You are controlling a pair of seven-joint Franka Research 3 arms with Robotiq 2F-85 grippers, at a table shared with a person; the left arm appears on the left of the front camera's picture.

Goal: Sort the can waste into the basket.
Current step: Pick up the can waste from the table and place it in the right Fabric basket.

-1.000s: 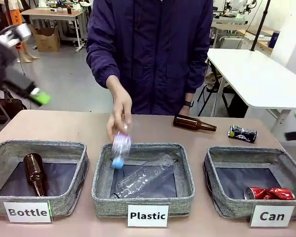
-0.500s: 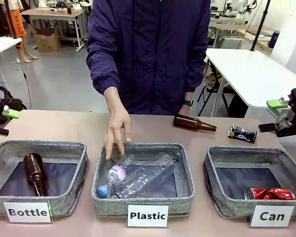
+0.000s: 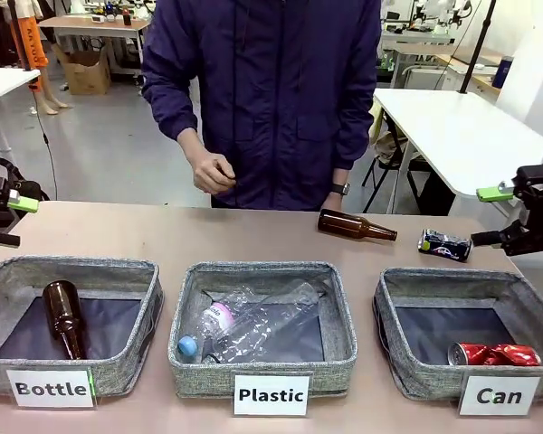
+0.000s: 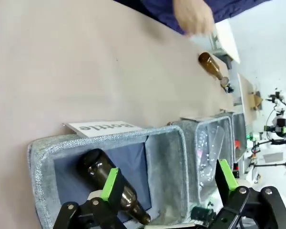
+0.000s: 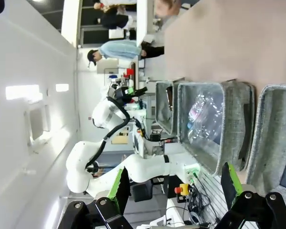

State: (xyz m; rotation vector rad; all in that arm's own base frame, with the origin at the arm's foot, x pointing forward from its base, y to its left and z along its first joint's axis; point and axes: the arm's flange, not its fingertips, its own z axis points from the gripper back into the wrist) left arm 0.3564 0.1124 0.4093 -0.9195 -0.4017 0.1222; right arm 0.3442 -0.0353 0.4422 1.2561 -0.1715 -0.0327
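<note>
While my left gripper point(image 3: 14, 222) at the left edge and right gripper point(image 3: 485, 217) at the right edge gape empty, I see the red can point(image 3: 495, 354) inside the basket point(image 3: 389, 316), lower right, and the dark can point(image 3: 444, 244) on the table point(image 3: 163, 235) just above it.

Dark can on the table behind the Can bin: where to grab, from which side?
Take the dark can across its mid-body, from above. It lies flat on its side, long axis roughly left-right, so jaws closing front-to-back should span its narrow width. The right gripper, open, is nearest; the brown bottle lies apart from it.
</note>
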